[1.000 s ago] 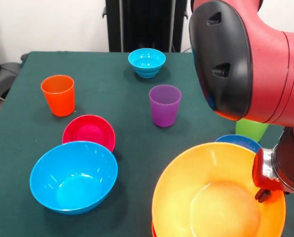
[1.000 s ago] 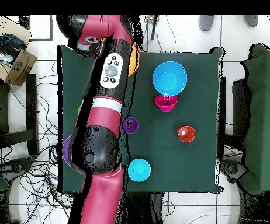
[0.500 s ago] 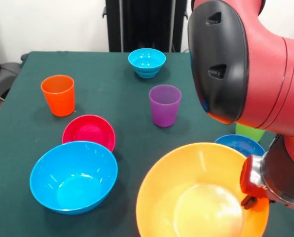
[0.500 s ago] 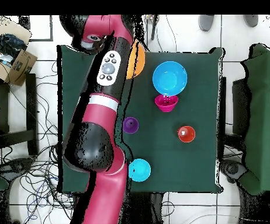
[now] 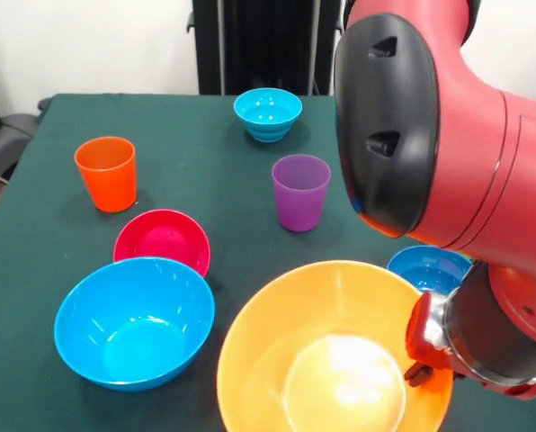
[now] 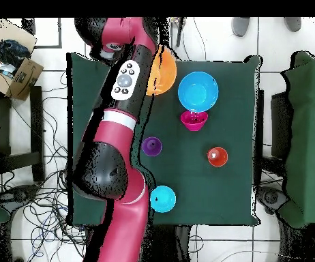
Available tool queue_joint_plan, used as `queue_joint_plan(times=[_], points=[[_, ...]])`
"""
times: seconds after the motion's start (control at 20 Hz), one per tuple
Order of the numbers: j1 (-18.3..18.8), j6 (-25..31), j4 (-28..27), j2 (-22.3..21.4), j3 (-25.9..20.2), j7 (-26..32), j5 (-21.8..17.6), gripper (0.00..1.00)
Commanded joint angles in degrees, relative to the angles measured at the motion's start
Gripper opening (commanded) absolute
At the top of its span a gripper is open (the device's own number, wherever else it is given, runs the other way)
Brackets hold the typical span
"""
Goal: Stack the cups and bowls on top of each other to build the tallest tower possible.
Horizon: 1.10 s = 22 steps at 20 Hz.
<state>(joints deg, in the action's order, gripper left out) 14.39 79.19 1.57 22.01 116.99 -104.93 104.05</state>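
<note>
- Pincer (image 5: 421,360): mine, at about 5 o'clock in the front view, under the red and black arm (image 5: 439,135). Clamped on the right rim of the yellow-orange bowl; the fingers themselves are mostly hidden by the wrist.
- Yellow-orange bowl (image 5: 322,351): large, mouth up, at 6 o'clock in the front view. I judge it carried clear of the cloth, though I cannot confirm the gap. In the overhead view it peeks out beside the arm at 12 o'clock (image 6: 161,70).
- Sky-blue bowl (image 5: 133,319): large, upright, at 8 o'clock, just beside the yellow-orange bowl.
- Magenta bowl (image 5: 163,241): small, just behind the sky-blue bowl, rims close or touching.
- Dark blue bowl (image 5: 427,268): small, at 4 o'clock, partly hidden behind the carried bowl and the arm.
- Cyan bowl (image 5: 267,112): small, at 12 o'clock, well apart from the rest.
- Orange cup (image 5: 106,173): upright, at 10 o'clock.
- Purple cup (image 5: 300,191): upright, near centre.
- Green table (image 5: 196,171): no tower standing yet; every piece visible sits singly.
- Step in hand, my judgement: placing the base bowl.
- Next move calls for: setting it down flat on bare cloth, releasing without tipping the rim, then fetching another large bowl.
</note>
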Motion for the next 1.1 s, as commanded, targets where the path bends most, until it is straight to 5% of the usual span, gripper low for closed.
queue_joint_plan(times=[0.05, 0.65, 1.1], points=[[2.1, -3.4, 1.4, 3.2, 4.4, 6.1, -3.3, 0.0], [2.2, -7.3, 1.3, 7.2, -2.4, 8.3, -6.0, 0.0], [0.7, -9.0, 3.6, 10.5, -12.6, 6.5, -13.8, 0.0]])
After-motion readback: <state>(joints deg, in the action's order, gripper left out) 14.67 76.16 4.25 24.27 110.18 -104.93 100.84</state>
